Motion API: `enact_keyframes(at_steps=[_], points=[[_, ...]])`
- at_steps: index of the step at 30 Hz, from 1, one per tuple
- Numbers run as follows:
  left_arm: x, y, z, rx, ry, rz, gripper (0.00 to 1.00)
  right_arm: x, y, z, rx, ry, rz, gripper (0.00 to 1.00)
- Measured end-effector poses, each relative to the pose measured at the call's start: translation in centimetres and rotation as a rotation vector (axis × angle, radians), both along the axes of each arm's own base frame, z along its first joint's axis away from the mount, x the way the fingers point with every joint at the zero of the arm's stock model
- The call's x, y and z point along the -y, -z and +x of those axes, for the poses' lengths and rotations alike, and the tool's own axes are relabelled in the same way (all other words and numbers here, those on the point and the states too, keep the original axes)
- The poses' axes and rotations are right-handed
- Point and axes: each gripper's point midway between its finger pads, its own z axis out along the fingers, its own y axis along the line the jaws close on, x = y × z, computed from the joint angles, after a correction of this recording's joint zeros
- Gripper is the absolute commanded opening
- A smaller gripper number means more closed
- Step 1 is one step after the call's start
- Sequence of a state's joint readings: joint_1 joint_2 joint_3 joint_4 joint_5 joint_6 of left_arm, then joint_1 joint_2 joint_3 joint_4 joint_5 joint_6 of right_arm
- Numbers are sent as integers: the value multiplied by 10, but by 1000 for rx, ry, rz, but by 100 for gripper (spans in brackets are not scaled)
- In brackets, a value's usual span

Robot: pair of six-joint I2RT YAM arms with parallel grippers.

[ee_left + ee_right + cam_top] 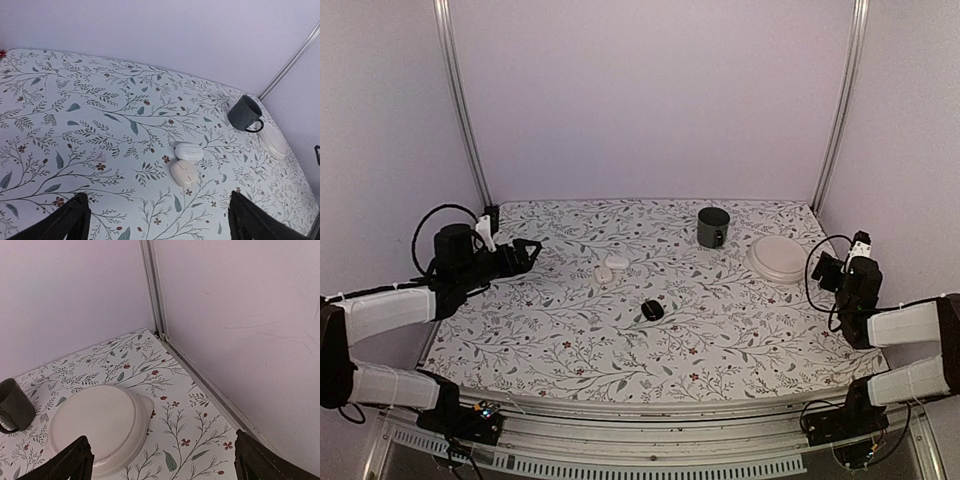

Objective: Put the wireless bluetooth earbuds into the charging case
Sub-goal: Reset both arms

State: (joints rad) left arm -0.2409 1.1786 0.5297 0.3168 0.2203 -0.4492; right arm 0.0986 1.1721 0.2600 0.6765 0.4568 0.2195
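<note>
No loose earbuds show in any view. Two closed pebble-like cases lie touching mid-table: a white case [617,262] [188,151] and a cream case [603,274] [183,173]. A small round black case [652,310] lies nearer the front, closed. My left gripper [525,250] [157,200] is open and empty above the table's left side, with the two pale cases ahead of it. My right gripper [823,268] [161,437] is open and empty at the right side, beside the plate.
A dark grey mug [713,227] [245,113] [12,405] stands at the back right. A cream upside-down plate [778,258] [95,427] lies to its right, close to the right wall [240,340]. The floral tablecloth [560,330] covers the table.
</note>
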Motion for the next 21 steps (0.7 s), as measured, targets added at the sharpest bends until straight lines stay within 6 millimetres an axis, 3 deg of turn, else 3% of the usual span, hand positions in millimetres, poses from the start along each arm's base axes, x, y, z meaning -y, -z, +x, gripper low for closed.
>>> enact_keyframes(at_steps=[6,11,16,21], points=[[-51,13,-7,77,-175,141,96,-11,22,7,41,-111,-116,99],[-95,12,-3,131,-336,256,96,-26,13,16,100,-212,-182,99],[-130,6,0,200,-488,371,96,-24,-4,24,156,-210,-189,99],[-150,38,-9,231,-558,474,96,-25,-5,24,164,-213,-189,99]])
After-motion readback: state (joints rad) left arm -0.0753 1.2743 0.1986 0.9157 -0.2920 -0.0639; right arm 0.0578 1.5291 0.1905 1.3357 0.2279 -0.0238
